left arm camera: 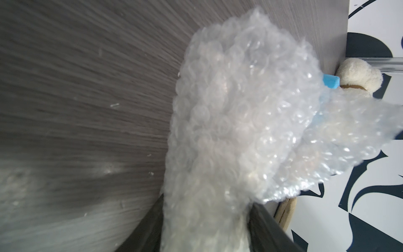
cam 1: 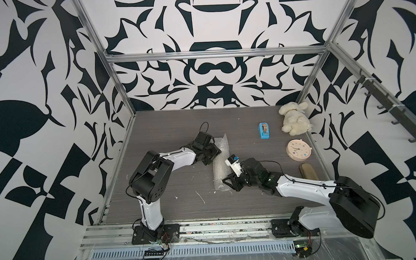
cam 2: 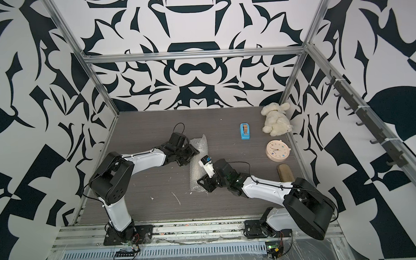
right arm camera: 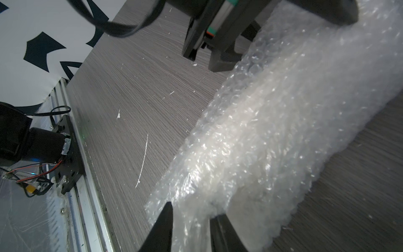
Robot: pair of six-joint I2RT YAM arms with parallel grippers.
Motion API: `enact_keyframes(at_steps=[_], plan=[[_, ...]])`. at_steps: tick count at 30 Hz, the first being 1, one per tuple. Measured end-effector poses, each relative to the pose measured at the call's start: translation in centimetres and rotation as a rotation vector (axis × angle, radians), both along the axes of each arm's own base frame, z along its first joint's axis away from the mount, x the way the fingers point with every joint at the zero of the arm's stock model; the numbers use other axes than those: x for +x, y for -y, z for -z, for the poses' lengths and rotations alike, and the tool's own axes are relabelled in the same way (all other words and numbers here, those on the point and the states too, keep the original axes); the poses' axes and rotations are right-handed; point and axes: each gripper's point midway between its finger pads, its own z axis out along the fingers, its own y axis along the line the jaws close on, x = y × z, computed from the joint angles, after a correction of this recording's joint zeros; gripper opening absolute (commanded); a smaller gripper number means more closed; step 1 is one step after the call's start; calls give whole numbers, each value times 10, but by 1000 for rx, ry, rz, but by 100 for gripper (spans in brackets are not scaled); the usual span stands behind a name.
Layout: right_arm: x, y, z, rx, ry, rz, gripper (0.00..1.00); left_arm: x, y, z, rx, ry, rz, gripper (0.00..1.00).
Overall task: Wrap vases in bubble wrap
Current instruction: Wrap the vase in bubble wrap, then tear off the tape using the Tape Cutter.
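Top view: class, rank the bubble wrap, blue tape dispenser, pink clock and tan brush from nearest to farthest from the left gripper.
Measured from the left gripper:
1. bubble wrap, in its grip, mid-table.
2. blue tape dispenser, further back, to the right.
3. pink clock, by the right edge.
4. tan brush, right edge, nearer the front.

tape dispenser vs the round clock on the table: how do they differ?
Colour: the tape dispenser is blue with a brown roll; the clock is pale pink with a white face.
Shape: the dispenser is a narrow oblong; the clock is round.
Place: in both top views the dispenser sits farther from the arm bases than the clock.
Shared: both rest on the table, apart from the bubble wrap.
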Motion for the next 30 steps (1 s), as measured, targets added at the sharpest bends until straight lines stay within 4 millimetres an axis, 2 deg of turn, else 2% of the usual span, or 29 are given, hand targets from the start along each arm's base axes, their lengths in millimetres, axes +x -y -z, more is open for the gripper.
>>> enact_keyframes(at_steps=[2, 6, 8, 10, 15, 18, 20, 30], plan=[[-4, 3, -8, 12, 8, -3, 49, 0, 0, 0, -1, 0, -2, 54], [-14, 12, -37, 50, 55, -13, 63, 2, 0, 0, -5, 0, -8, 54], [-15, 22, -50, 58, 82, 8, 68, 3, -1, 0, -7, 0, -10, 54], [-11, 37, -58, 55, 93, 57, 69, 3, 0, 0, -9, 1, -10, 54], [32, 110, -64, 21, 72, 360, 66, 3, 0, -1, -12, 2, -10, 54], [57, 154, -59, 3, 25, 550, 62, 3, 0, -1, -11, 2, -10, 54], [71, 176, -54, -9, -10, 644, 61, 4, 0, -1, -12, 3, -10, 54], [144, 257, -11, -7, -185, 906, 59, 4, 0, 1, -19, 14, -10, 53]])
